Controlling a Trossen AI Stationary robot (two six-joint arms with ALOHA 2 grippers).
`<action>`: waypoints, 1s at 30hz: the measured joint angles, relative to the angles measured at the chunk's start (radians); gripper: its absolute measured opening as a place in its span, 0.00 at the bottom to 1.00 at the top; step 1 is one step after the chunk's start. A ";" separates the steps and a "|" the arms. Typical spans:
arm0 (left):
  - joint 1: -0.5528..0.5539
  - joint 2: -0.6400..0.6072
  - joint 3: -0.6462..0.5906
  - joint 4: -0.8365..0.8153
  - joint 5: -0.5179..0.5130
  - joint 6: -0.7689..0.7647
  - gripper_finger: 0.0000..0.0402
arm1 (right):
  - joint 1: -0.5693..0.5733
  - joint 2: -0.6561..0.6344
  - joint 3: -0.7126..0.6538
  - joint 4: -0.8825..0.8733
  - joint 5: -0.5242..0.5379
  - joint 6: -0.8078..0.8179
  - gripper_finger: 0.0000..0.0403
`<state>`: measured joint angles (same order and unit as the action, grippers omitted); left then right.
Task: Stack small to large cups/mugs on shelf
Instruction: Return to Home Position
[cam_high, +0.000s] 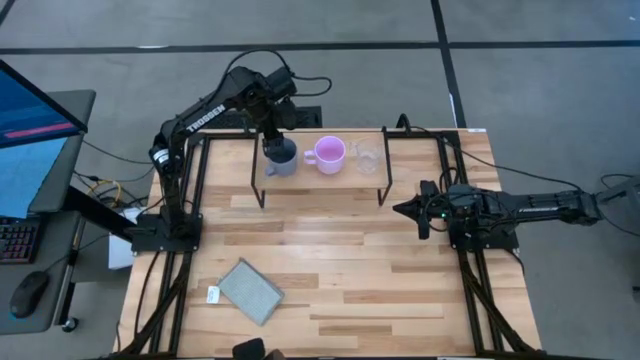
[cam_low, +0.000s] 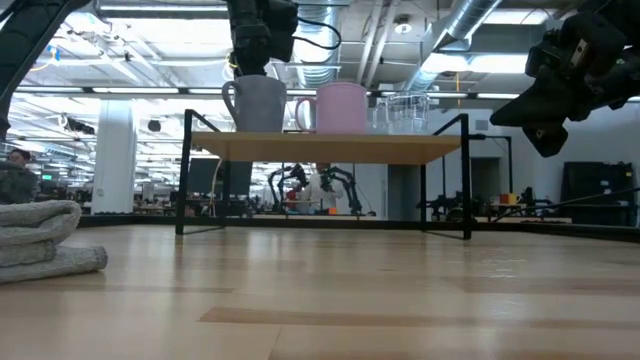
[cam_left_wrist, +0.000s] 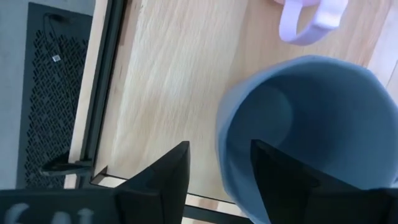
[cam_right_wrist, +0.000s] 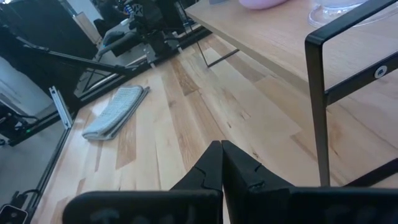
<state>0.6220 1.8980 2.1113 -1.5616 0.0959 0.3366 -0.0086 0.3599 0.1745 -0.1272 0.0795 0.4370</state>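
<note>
The grey-blue mug (cam_high: 283, 160) stands upright on the left end of the light-wood shelf (cam_high: 320, 185), with the pink-lilac mug (cam_high: 329, 153) and the small clear glass cup (cam_high: 367, 158) beside it in a row. All three rest on their bases (cam_low: 330, 148). My left gripper (cam_left_wrist: 219, 147) is open and comes down over the grey-blue mug's rim (cam_left_wrist: 231, 124): one finger stands inside the mug and one outside. My right gripper (cam_high: 402, 210) is shut and empty, hovering above the tabletop to the right of the shelf's front right leg. My left gripper points down over the grey-blue mug's wall (cam_left_wrist: 235, 180), the inner finger (cam_left_wrist: 280, 177) in the hollow and the outer finger (cam_left_wrist: 165, 180) beside it. A strip of shelf shows between the outer finger and the wall. I cannot tell whether the inner finger touches.
A flat grey pad (cam_high: 250, 291) lies on the tabletop near the front left, with a small white tag (cam_high: 213, 295) beside it. The shelf's black metal legs (cam_right_wrist: 317, 106) stand close to my right gripper. Bare wood lies between the shelf and the table's near edge.
</note>
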 joint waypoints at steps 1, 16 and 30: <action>0.000 0.000 0.000 -0.001 0.000 0.001 0.40 | 0.000 0.000 0.000 0.000 0.000 0.000 0.05; 0.000 0.000 0.000 -0.010 0.022 0.063 0.42 | 0.000 0.000 0.000 0.000 0.000 0.000 0.05; 0.000 0.000 0.000 -0.009 0.009 0.071 0.49 | 0.000 0.000 0.000 0.000 0.001 0.000 0.05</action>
<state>0.6223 1.8977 2.1117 -1.5707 0.1049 0.4072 -0.0086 0.3599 0.1745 -0.1272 0.0803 0.4370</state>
